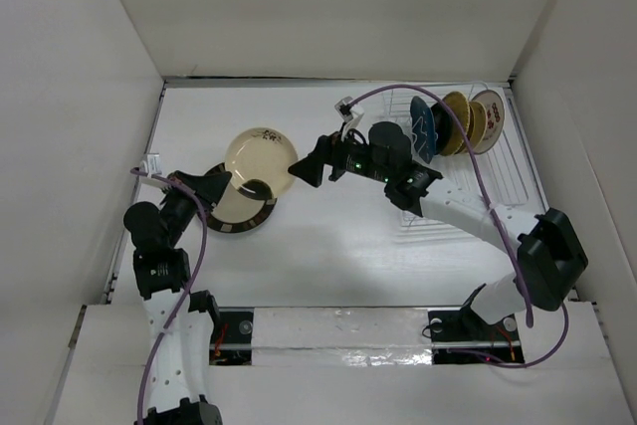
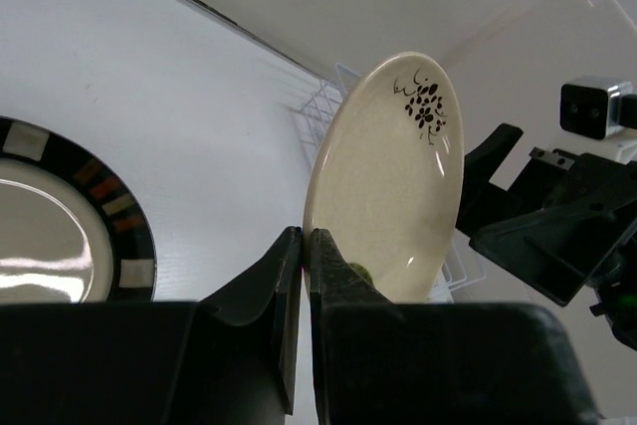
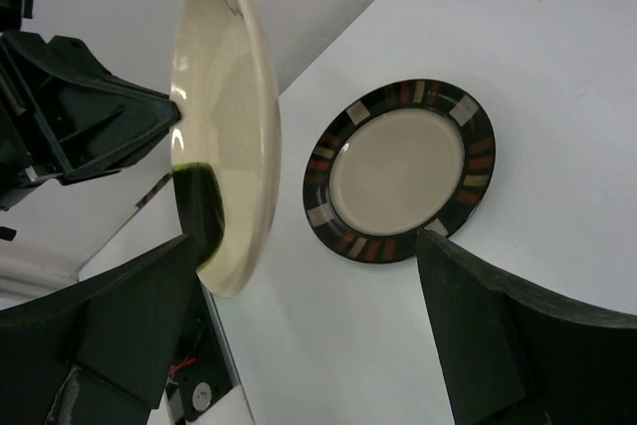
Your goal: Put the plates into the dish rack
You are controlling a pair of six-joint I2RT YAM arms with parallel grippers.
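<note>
From the top camera we note the left gripper point(image 1: 227, 182) clamped on the left edge of a cream plate point(image 1: 261, 158), which is held off the table and held roughly level, face up. Directly below it a dark-rimmed plate point(image 1: 242, 218) lies flat on the table point(image 1: 328, 256). The right gripper point(image 1: 299, 172) reaches in from the right, its tips at the cream plate's right edge. The dish rack point(image 1: 503, 181) stands at the far right of the table. In its far end we see a blue plate point(image 1: 425, 129), a gold plate point(image 1: 456, 122) and a white plate point(image 1: 489, 118) standing on edge side by side. From the left wrist camera we record the left gripper point(image 2: 304, 242) with its fingers point(image 2: 336, 281) pressed together on the rim of the cream plate point(image 2: 388, 186), which bears a dark floral mark near its top. The dark-rimmed plate point(image 2: 109, 221) lies on the table at left, and the right gripper point(image 2: 523, 221) stands close to the cream plate's right side. From the right wrist camera we find the right gripper point(image 3: 309, 246) with its jaws wide apart and nothing clamped. The cream plate point(image 3: 239, 136) appears edge-on just beside one finger; we cannot tell whether they touch. The left gripper point(image 3: 149, 121) grips the plate's far side, and the dark-rimmed plate point(image 3: 398, 171) lies flat beyond.
</note>
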